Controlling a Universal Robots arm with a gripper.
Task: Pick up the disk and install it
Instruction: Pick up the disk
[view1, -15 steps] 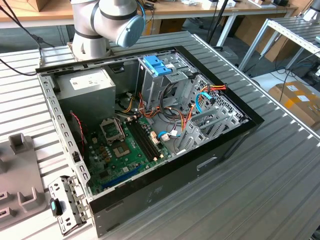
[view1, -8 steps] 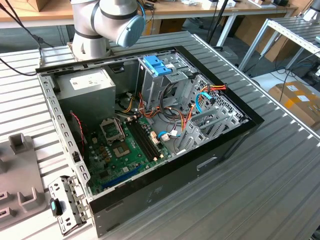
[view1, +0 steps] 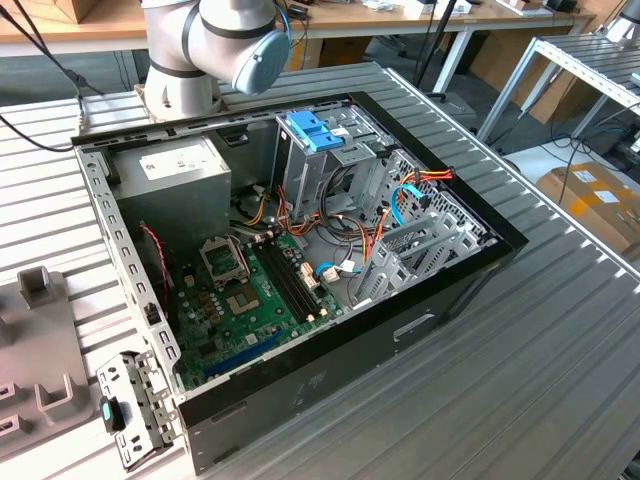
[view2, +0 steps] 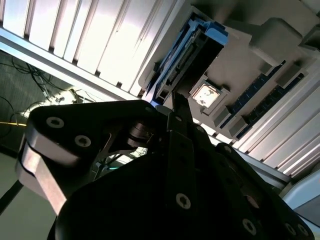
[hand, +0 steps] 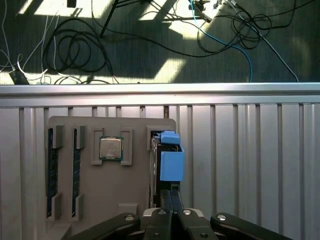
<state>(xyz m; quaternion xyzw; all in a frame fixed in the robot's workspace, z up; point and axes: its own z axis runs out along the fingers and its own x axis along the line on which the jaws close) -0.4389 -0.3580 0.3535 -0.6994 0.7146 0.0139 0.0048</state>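
Clenched empty jaws hover by the disk (hand: 170, 164), upright in a grey tray (hand: 102, 187) beside a chip (hand: 111, 148).

Slatted table (view1: 560, 350) carries computer case (view1: 330, 370), perhaps grey tray (view1: 40, 330).

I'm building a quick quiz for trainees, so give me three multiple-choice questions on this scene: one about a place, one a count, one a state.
1. Where is the disk? A in a cardboard box; B in a slot of the grey tray; C on the floor.
2. How many memory sticks sit in that tray? A none; B two; C four.
3. The computer case is: A open; B closed; C upside down.
Answers: B, it stands on edge beside the processor chip; B, two dark strips sit side by side; A, its motherboard is exposed.
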